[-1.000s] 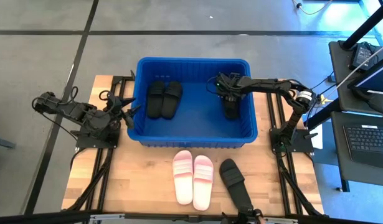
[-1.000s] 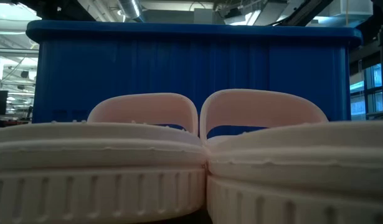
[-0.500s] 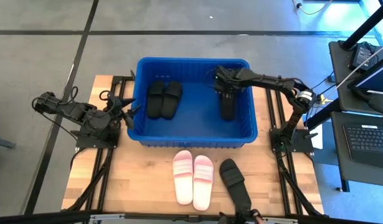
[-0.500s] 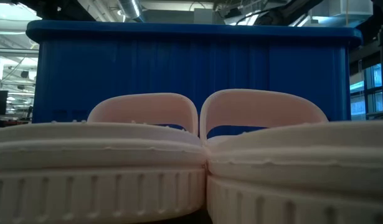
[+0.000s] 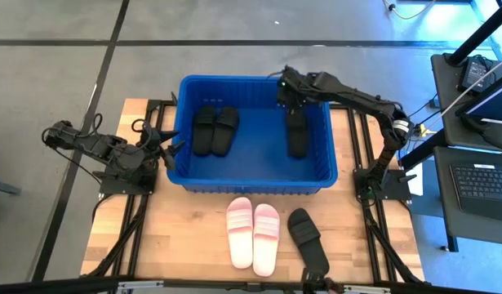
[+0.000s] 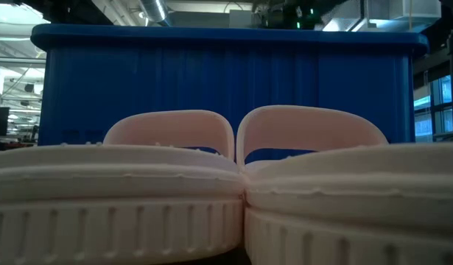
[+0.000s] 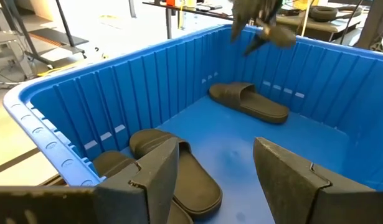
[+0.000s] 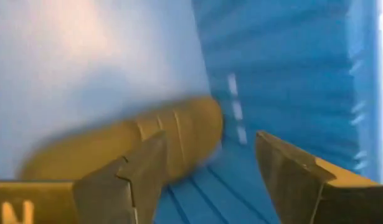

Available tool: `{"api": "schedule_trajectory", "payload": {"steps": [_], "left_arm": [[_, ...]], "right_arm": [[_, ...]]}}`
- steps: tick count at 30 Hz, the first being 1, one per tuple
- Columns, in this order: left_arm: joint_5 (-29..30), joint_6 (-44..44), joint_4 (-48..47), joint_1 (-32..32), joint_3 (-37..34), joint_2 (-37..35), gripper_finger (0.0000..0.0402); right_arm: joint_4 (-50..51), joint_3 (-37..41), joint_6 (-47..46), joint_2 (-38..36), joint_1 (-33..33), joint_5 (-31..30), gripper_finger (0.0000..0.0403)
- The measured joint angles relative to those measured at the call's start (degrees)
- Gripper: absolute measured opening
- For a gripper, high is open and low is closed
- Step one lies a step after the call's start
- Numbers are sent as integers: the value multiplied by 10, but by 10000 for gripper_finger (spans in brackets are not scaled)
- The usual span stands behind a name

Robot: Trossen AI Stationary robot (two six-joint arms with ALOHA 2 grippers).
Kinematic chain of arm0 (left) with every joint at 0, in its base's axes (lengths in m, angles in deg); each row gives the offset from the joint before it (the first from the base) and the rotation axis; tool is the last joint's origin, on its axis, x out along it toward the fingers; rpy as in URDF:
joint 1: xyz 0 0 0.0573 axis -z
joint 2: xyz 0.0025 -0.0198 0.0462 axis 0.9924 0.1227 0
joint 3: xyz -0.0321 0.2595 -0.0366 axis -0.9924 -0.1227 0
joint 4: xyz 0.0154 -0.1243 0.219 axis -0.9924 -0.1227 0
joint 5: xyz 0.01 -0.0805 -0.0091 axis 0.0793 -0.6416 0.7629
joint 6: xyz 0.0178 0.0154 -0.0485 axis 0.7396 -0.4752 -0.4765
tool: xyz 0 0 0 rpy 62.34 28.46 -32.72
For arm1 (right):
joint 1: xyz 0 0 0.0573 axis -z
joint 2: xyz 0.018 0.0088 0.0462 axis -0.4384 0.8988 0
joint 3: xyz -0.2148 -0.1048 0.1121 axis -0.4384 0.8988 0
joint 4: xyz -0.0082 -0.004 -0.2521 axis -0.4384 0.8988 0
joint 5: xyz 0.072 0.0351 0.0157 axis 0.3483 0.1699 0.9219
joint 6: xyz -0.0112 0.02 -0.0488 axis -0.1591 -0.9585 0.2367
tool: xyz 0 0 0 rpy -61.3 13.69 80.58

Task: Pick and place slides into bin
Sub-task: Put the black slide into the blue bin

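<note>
**Third black slide lies in the bin, right gripper empty above it**

The right gripper hangs over the bin's far right corner, fingers spread and holding nothing; a single black slide lies flat just below them. A black pair rests well off to their left. The left gripper (parked at the bin's left wall) is also spread, empty. Pink slides and another black slide lie on the table.

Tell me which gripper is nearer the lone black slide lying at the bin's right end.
Right. The right gripper hangs open above the far tip of that black slide inside the bin. The left gripper waits open outside the bin's opposite wall.
</note>
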Motion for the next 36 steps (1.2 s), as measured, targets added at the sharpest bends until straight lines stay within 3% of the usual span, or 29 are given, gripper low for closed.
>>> {"api": "schedule_trajectory", "payload": {"steps": [6, 15, 24, 30, 36], "left_arm": [[-1, 0, 0, 0, 0, 0, 202], [-1, 0, 0, 0, 0, 0, 202], [-1, 0, 0, 0, 0, 0, 202], [-1, 0, -6, 0, 0, 0, 202], [-1, 1, -26, 0, 0, 0, 202]], "right_arm": [[49, -125, 3, 0, -44, 83, 241], [121, -302, -6, 0, -171, 88, 241], [126, -302, -99, 1, -327, 87, 241], [137, -302, -252, 12, -439, 52, 241], [206, -302, -417, 42, -550, -22, 241]]}}
